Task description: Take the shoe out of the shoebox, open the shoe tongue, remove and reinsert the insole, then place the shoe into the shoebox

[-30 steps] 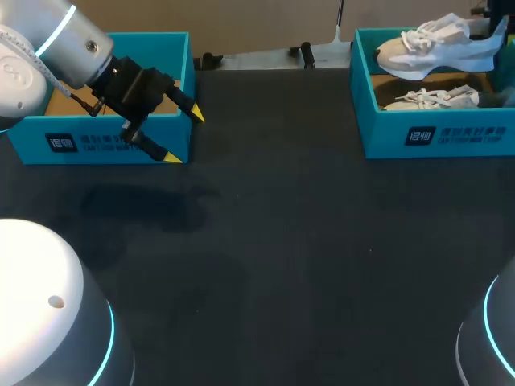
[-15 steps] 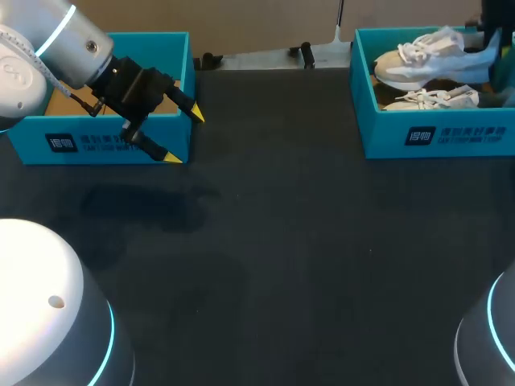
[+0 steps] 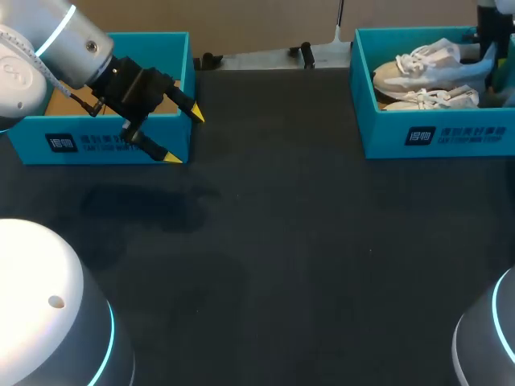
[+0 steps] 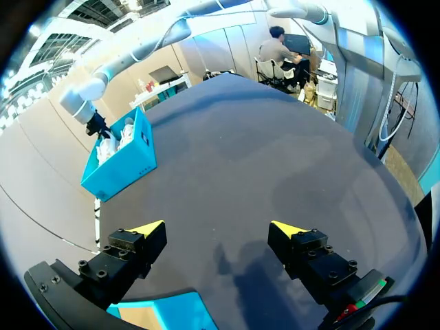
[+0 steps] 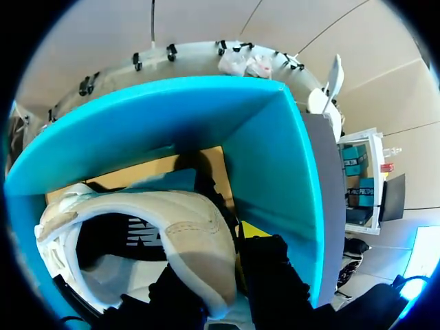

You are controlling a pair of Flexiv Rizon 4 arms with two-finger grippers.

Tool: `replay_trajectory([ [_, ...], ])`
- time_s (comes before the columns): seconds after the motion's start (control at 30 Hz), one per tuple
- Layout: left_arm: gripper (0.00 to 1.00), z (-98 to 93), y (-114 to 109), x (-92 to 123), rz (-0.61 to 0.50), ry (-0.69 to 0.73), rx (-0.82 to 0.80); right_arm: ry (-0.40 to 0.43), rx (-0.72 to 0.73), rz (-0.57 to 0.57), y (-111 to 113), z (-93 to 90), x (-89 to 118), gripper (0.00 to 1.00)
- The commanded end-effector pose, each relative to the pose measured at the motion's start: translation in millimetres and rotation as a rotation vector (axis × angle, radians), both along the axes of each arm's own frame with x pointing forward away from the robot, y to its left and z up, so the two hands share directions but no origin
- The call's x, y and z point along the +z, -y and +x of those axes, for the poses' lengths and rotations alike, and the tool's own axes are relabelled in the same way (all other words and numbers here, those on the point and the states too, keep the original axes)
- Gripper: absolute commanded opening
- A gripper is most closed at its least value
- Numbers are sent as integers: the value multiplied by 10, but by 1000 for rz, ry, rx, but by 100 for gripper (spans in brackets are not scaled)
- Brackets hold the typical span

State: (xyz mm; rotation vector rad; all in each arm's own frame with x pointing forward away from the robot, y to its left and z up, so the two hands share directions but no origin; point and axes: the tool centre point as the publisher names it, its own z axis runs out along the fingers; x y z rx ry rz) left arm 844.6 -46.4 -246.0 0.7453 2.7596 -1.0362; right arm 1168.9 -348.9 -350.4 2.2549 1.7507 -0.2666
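Note:
A white shoe (image 3: 420, 67) hangs low inside the teal shoebox (image 3: 434, 138) at the table's far right, just above a second white shoe (image 3: 430, 98) lying on the box floor. My right gripper (image 5: 230, 237) is shut on the heel collar of the upper shoe (image 5: 185, 227), with the box's teal walls (image 5: 275, 158) close around it; one yellow tip shows beside the heel. My right arm (image 3: 492, 20) comes down at the box's far right corner. My left gripper (image 3: 184, 137) is open and holds nothing, hovering at the front right corner of the other box.
A second teal box (image 3: 113, 138) stands at the far left, its cardboard floor partly hidden by my left arm (image 3: 48, 48). In the left wrist view, dark table (image 4: 261, 158) stretches ahead of the open gripper (image 4: 216, 228) toward the shoebox (image 4: 124, 161).
My right gripper has lowered the white shoe from above the shoebox rim down into the box. The left arm has not moved.

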Motion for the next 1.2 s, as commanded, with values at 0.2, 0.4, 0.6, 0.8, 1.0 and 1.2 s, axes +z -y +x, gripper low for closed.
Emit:
replay_trajectory([
  [0.2, 100, -7, 1, 1, 2, 1, 1, -1, -3, -6, 28, 82, -166, 0],
  [0.4, 100, -7, 1, 1, 2, 1, 1, -1, -7, -8, 41, 90, -272, 0],
  [0.6, 100, -7, 1, 1, 2, 1, 1, 18, -24, -19, 60, 93, -307, 0],
  [0.8, 100, -7, 1, 1, 2, 1, 1, 27, -36, -16, 76, 91, -273, 39],
  [1.0, 100, -7, 1, 1, 2, 1, 1, 31, -35, -1, 59, 62, -206, 45],
  [1.2, 100, -7, 1, 1, 2, 1, 1, 36, -36, 4, 10, 24, -87, 52],
])
